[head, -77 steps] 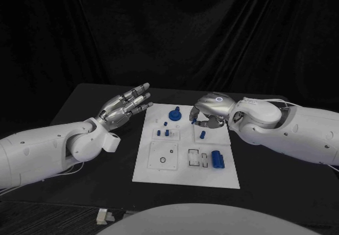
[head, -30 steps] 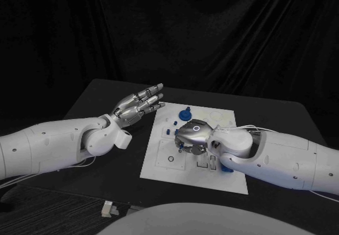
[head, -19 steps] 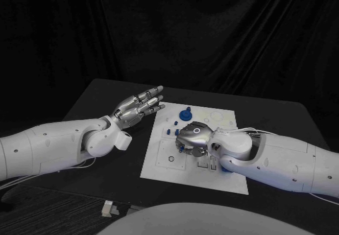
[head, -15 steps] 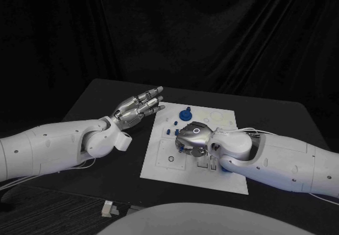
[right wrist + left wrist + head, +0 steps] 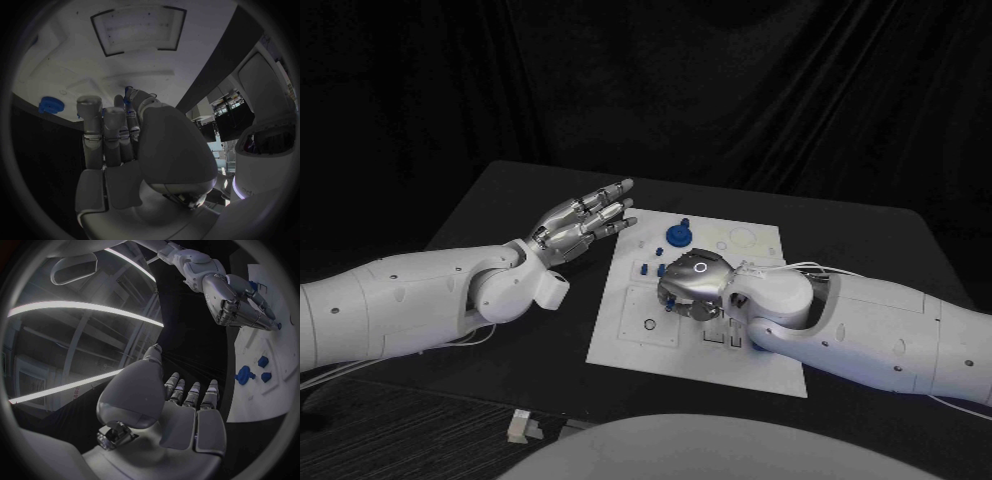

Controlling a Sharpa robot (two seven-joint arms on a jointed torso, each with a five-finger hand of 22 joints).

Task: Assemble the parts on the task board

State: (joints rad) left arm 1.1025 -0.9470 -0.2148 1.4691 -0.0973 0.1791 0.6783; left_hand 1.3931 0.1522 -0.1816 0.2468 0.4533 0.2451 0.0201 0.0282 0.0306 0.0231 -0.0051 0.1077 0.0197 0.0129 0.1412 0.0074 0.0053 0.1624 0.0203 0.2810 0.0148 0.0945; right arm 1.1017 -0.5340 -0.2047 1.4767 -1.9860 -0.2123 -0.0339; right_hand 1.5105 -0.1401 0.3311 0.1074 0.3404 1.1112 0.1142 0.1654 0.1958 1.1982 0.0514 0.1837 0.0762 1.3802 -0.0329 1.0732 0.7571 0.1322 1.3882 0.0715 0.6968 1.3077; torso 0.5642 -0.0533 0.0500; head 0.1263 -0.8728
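Right hand (image 5: 694, 283) over board (image 5: 629, 345) middle, fingers curled down, grasp unclear | your part (image 5: 129, 92) lies at fingertips, axis hidden | left hand (image 5: 583, 215) at 10 o'clock, fingers apart, empty

One flat white rectangular task board (image 5: 629, 350) on one black table (image 5: 516, 200). Two white robot arms, each ending in one silver many-fingered hand: left (image 5: 583, 219), right (image 5: 692, 284). Several small blue plastic parts on the board; exact number unclear, some hidden under the right hand.

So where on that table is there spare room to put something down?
Bare black table lies beyond the open left hand, and more right of the task board. The board's middle is crowded under the right hand.
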